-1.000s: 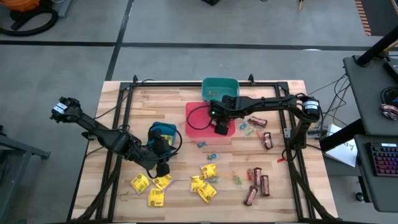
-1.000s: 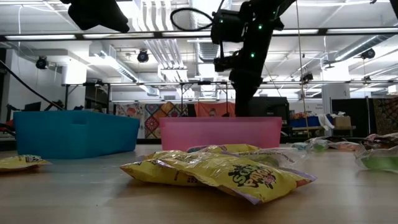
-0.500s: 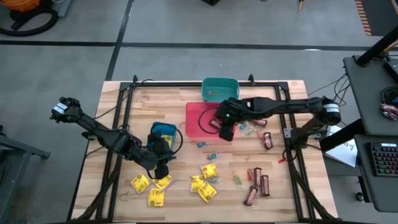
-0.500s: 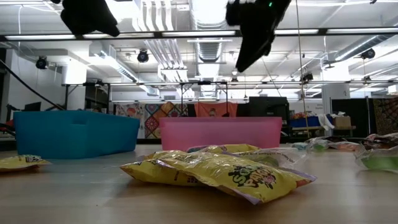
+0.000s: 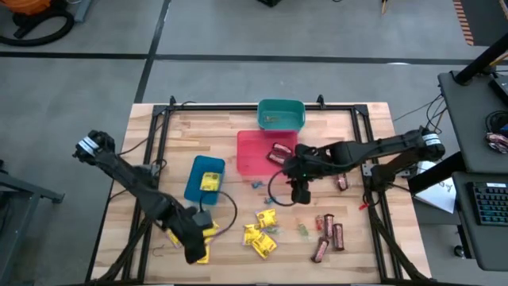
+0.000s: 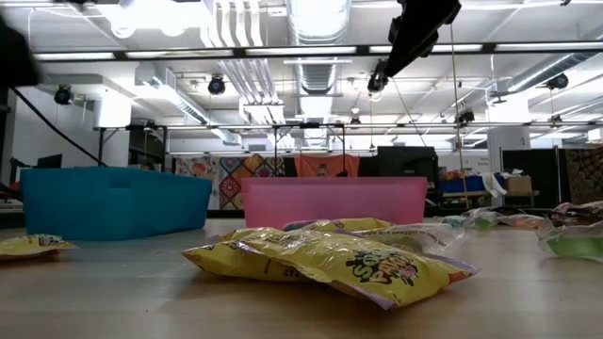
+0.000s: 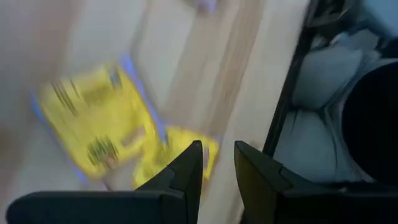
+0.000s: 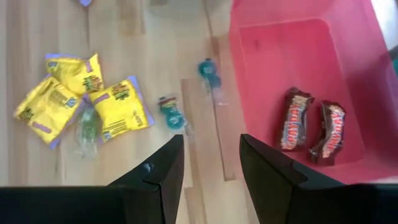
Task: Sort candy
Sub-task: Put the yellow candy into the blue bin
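Observation:
Candy lies scattered on the wooden table. Yellow packets point(image 5: 259, 234) sit near the front, brown bars point(image 5: 327, 228) at the front right, and tiny blue pieces point(image 5: 272, 197) in the middle. One yellow packet point(image 5: 210, 182) lies in the blue bin point(image 5: 193, 189). Two brown bars point(image 8: 311, 124) lie in the red bin point(image 5: 250, 155). My left gripper point(image 5: 194, 251) is low over the front-left yellow packets point(image 7: 99, 134), open by a narrow gap. My right gripper point(image 5: 302, 192) hangs open above the table, just in front of the red bin's right corner, over the blue pieces point(image 8: 169, 113).
A teal bin point(image 5: 281, 114) stands behind the red one at the far edge. More brown bars point(image 5: 341, 180) and small pieces lie right of the red bin. A black metal frame point(image 5: 163, 135) borders the table. A green piece point(image 5: 303, 230) lies near the front.
My left gripper has swung from over the blue bin toward the near edge, sunk and rolled, and now sits over the front-left yellow packets. My right gripper has risen and moved from over the red bin toward the near edge and a little right.

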Action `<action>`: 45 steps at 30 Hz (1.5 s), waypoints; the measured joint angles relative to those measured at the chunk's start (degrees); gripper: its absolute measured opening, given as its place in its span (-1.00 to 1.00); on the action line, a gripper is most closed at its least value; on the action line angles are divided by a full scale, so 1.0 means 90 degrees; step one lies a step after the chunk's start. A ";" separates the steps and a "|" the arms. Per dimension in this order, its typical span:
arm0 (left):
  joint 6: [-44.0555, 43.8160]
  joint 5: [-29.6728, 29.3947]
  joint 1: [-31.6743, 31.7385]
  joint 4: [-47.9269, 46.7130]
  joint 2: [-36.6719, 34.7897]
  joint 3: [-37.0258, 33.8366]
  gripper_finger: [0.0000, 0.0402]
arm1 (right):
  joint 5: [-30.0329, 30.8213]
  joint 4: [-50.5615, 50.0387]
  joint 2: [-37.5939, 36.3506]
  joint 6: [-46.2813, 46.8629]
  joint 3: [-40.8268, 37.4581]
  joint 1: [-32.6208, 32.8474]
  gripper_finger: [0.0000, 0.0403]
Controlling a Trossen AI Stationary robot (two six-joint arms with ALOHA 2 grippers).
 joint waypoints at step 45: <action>-0.1810 -0.1418 0.0058 -0.2970 0.3582 0.2453 0.07 | -0.0346 -0.0238 0.0044 0.0022 -0.0007 0.0270 -0.25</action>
